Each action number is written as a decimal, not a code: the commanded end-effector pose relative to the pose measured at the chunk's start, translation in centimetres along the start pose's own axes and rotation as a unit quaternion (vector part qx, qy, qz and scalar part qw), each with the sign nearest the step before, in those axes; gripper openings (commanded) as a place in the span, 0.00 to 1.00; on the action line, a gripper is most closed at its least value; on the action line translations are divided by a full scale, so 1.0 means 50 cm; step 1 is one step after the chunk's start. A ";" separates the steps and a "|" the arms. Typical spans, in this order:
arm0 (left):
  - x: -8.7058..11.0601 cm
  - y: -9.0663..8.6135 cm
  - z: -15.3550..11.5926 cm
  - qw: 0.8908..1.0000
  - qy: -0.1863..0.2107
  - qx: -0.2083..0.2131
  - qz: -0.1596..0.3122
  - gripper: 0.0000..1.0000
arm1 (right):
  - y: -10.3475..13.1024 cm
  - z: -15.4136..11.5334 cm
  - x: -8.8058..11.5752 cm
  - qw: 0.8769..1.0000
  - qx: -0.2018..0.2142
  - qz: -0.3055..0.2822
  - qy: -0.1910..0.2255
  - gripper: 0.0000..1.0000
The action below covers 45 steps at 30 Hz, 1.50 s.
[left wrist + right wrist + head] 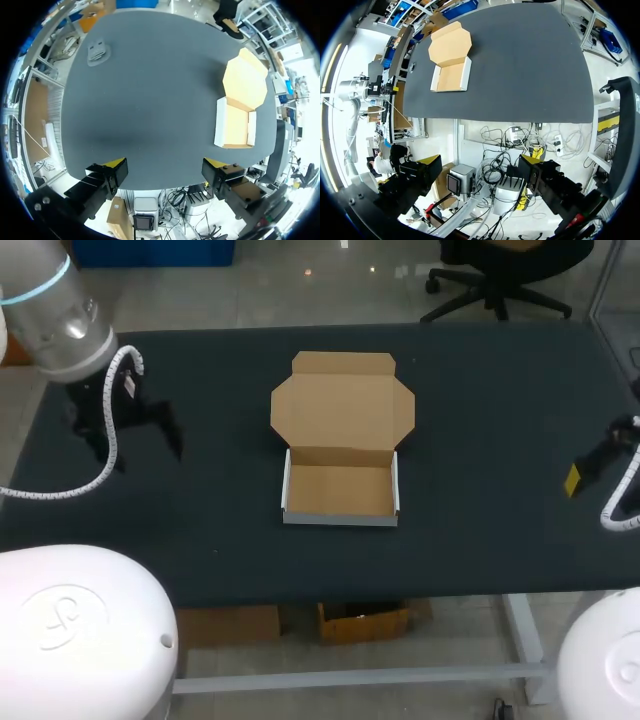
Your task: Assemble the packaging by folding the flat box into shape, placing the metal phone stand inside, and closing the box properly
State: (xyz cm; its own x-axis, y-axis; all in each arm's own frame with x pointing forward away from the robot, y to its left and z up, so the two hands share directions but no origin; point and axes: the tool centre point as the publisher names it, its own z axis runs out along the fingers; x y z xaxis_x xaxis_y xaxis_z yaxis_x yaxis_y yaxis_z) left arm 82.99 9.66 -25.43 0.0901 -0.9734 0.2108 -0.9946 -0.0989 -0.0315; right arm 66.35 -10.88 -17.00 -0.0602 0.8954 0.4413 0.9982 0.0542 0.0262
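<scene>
Box (340, 490) folded and open, phone stand (97, 50) not yet inside.
We fear the light box, at the middle of the table (480, 400), may slide if a finger pushes it. The grey phone stand, well apart near a table corner, may slip from the tips. Our left gripper (165, 167) and right gripper (481, 162) both have fingers wide apart, holding and touching nothing.
</scene>
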 end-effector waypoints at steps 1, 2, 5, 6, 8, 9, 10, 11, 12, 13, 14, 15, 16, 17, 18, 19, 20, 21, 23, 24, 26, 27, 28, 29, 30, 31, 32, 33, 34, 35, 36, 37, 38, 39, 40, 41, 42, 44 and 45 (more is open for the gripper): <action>-0.005 -0.040 0.026 1.000 -0.005 -0.017 0.000 1.00 | 0.000 -0.003 0.000 1.000 0.002 0.000 0.000 1.00; -0.008 -0.048 0.030 1.000 -0.008 -0.018 -0.001 1.00 | 0.000 -0.003 0.000 1.000 0.002 0.000 0.000 1.00; -0.017 -0.066 0.040 1.000 -0.016 -0.021 -0.001 1.00 | 0.000 -0.003 0.000 1.000 0.002 0.000 0.000 1.00; -0.021 -0.071 0.043 1.000 -0.019 -0.022 -0.001 1.00 | 0.000 -0.003 0.000 1.000 0.002 0.000 0.000 1.00; -0.026 -0.078 0.047 0.999 -0.027 -0.022 -0.002 1.00 | 0.000 -0.003 0.000 1.000 0.002 0.000 0.000 1.00; -0.029 -0.082 0.048 0.999 -0.034 -0.021 -0.007 1.00 | 0.000 -0.003 0.000 1.000 0.002 0.000 0.000 1.00; -0.032 -0.087 0.049 0.999 -0.036 -0.021 -0.008 1.00 | 0.000 -0.003 0.000 1.000 0.002 0.000 0.000 1.00; -0.036 -0.091 0.051 0.999 -0.042 -0.022 -0.011 1.00 | 0.000 -0.003 0.000 1.000 0.002 0.000 0.000 1.00; -0.040 -0.096 0.052 0.999 -0.047 -0.021 -0.018 1.00 | 0.000 -0.003 0.000 1.000 0.002 0.000 0.000 1.00; -0.043 -0.100 0.055 0.998 -0.050 -0.023 -0.020 1.00 | 0.000 -0.003 0.000 1.000 0.002 0.000 0.000 1.00; -0.046 -0.105 0.057 0.998 -0.052 -0.024 -0.025 1.00 | 0.000 -0.003 0.000 1.000 0.002 0.000 0.000 1.00; -0.050 -0.109 0.059 0.998 -0.056 -0.024 -0.030 1.00 | 0.000 -0.003 0.000 1.000 0.002 0.000 0.000 1.00; -0.052 -0.113 0.063 0.997 -0.059 -0.025 -0.034 1.00 | 0.000 -0.003 0.000 1.000 0.002 0.000 0.000 1.00; -0.056 -0.117 0.066 0.997 -0.061 -0.028 -0.038 1.00 | 0.000 -0.003 0.000 1.000 0.002 0.000 0.000 1.00; -0.059 -0.121 0.068 0.997 -0.064 -0.028 -0.043 1.00 | 0.000 -0.003 0.000 1.000 0.002 0.000 0.000 1.00; -0.062 -0.124 0.070 0.996 -0.068 -0.028 -0.049 1.00 | 0.000 -0.003 0.000 1.000 0.002 0.000 0.000 1.00; -0.066 -0.127 0.072 0.996 -0.070 -0.028 -0.055 1.00 | 0.000 -0.003 0.000 1.000 0.002 0.000 0.000 1.00; -0.070 -0.129 0.074 0.995 -0.071 -0.028 -0.059 1.00 | 0.000 -0.003 0.000 1.000 0.002 0.000 0.000 1.00; -0.078 -0.134 0.078 0.994 -0.076 -0.027 -0.069 1.00 | 0.000 -0.003 0.000 1.000 0.002 0.000 0.000 1.00; -0.082 -0.136 0.080 0.994 -0.076 -0.030 -0.072 1.00 | 0.000 -0.003 0.000 1.000 0.002 0.000 0.000 1.00; -0.091 -0.139 0.085 0.993 -0.081 -0.029 -0.082 1.00 | 0.000 -0.003 0.000 1.000 0.002 0.000 0.000 1.00; -0.097 -0.140 0.087 0.993 -0.080 -0.031 -0.082 1.00 | 0.000 -0.003 0.000 1.000 0.002 0.000 0.000 1.00; -0.102 -0.140 0.090 0.992 -0.081 -0.031 -0.088 1.00 | 0.000 -0.003 0.000 1.000 0.002 0.000 0.000 1.00; -0.106 -0.140 0.092 0.992 -0.083 -0.029 -0.093 1.00 | 0.000 -0.003 0.000 1.000 0.002 0.000 0.000 1.00; -0.111 -0.139 0.096 0.991 -0.084 -0.028 -0.099 1.00 | 0.000 -0.003 0.000 1.000 0.002 0.000 0.000 1.00; -0.117 -0.140 0.101 0.991 -0.083 -0.029 -0.099 1.00 | 0.000 -0.003 0.000 1.000 0.002 0.000 0.000 1.00; -0.122 -0.141 0.104 0.990 -0.085 -0.027 -0.107 1.00 | 0.000 -0.003 0.000 1.000 0.002 0.000 0.000 1.00; -0.127 -0.142 0.109 0.990 -0.086 -0.027 -0.111 1.00 | 0.000 -0.003 0.000 1.000 0.002 0.000 0.000 1.00; -0.131 -0.143 0.113 0.990 -0.085 -0.027 -0.111 1.00 | 0.000 -0.003 0.000 1.000 0.002 0.000 0.000 1.00; -0.136 -0.145 0.117 0.989 -0.085 -0.024 -0.116 1.00 | 0.000 -0.003 0.000 1.000 0.002 0.000 0.000 1.00; -0.140 -0.147 0.122 0.989 -0.087 -0.022 -0.119 1.00 | 0.000 -0.003 0.000 1.000 0.002 0.000 0.000 1.00; -0.143 -0.149 0.125 0.989 -0.088 -0.020 -0.118 1.00 | 0.000 -0.003 0.000 1.000 0.002 0.000 0.000 1.00; -0.147 -0.152 0.129 0.988 -0.093 -0.016 -0.123 1.00 | 0.000 -0.003 0.000 1.000 0.002 0.000 0.000 1.00; -0.151 -0.155 0.133 0.988 -0.092 -0.016 -0.120 1.00 | 0.000 -0.003 0.000 1.000 0.002 0.000 0.000 1.00; -0.155 -0.159 0.137 0.988 -0.092 -0.016 -0.120 1.00 | 0.000 -0.003 0.000 1.000 0.002 0.000 0.000 1.00; -0.159 -0.161 0.140 0.988 -0.094 -0.013 -0.122 1.00 | 0.000 -0.003 0.000 1.000 0.002 0.000 0.000 1.00; -0.162 -0.162 0.142 0.988 -0.092 -0.012 -0.120 1.00 | 0.000 -0.003 0.000 1.000 0.002 0.000 0.000 1.00; -0.166 -0.164 0.144 0.988 -0.095 -0.006 -0.121 1.00 | 0.000 -0.003 0.000 1.000 0.002 0.000 0.000 1.00; -0.168 -0.164 0.145 0.988 -0.095 -0.006 -0.122 1.00 | 0.000 -0.003 0.000 1.000 0.002 0.000 0.000 1.00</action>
State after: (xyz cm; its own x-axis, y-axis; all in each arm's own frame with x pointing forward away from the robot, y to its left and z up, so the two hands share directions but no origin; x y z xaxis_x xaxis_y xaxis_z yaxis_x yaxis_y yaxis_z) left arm 90.73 17.08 -33.72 0.3321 -0.9429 0.0243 -0.9432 -0.3320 0.0097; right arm 66.35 -10.88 -17.00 -0.0601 0.8954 0.4411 0.9982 0.0541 0.0261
